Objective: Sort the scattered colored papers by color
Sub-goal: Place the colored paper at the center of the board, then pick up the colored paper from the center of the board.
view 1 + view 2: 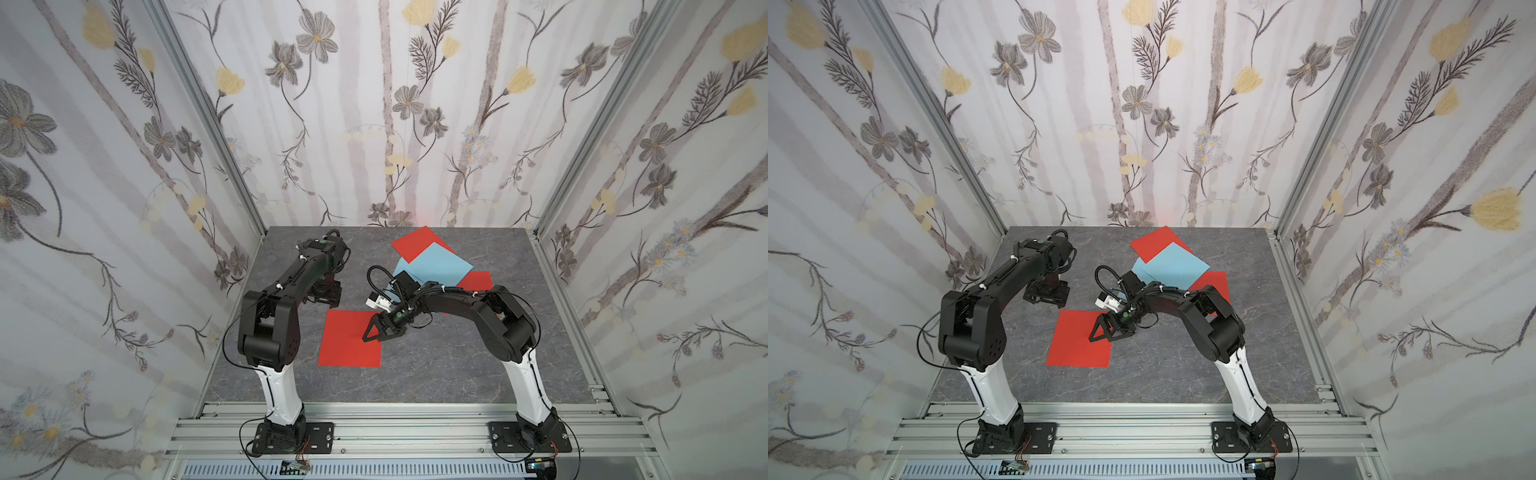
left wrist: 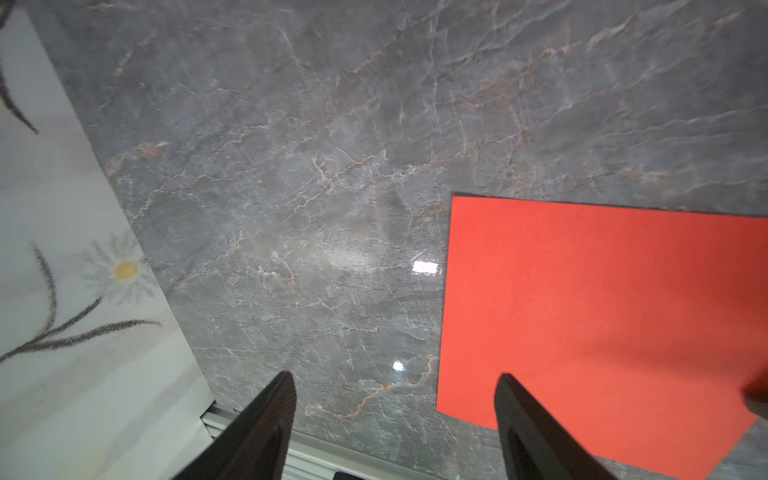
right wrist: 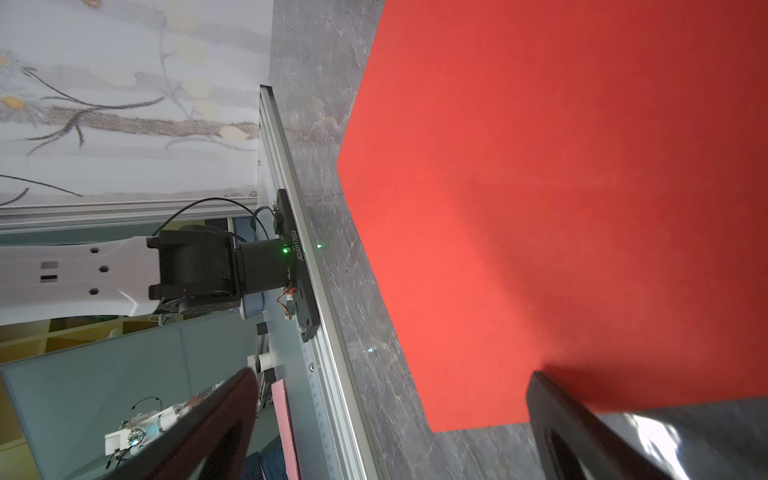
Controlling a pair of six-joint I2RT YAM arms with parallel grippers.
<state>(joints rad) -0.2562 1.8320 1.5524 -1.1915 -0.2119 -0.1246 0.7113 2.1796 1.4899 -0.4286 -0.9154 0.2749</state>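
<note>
**Clerk:** Largest item first.

**Keeper:** Desk (image 1: 436, 374), grey with a marble pattern, closed in by floral walls (image 1: 374, 104).

**Clerk:** Next.

**Keeper:** Two arms, black and white. The left arm (image 1: 274, 316) bends toward the desk's far left. The right arm (image 1: 490, 320) reaches in toward the middle.

**Clerk:** The colored papers?

**Keeper:** Five count in both top views.
- The lone red sheet (image 1: 349, 338) lies flat near the centre.
- The other four overlap in a pile at the far right.
- The back red sheet (image 1: 411, 245) is the farthest.
- The top blue sheet (image 1: 436, 262) lies across it.
- The lower blue sheet (image 1: 401, 268) peeks out from beneath.
- The side red sheet (image 1: 478, 280) is partly hidden by the right arm.

**Clerk:** Smallest.

**Keeper:** The left fingers (image 2: 270, 424) are spread apart with nothing between them, above the desk beside the lone red sheet's far edge. The right fingers (image 3: 232, 399) are also spread, over that sheet's right edge. Whether one touches the paper, I cannot tell.
</note>
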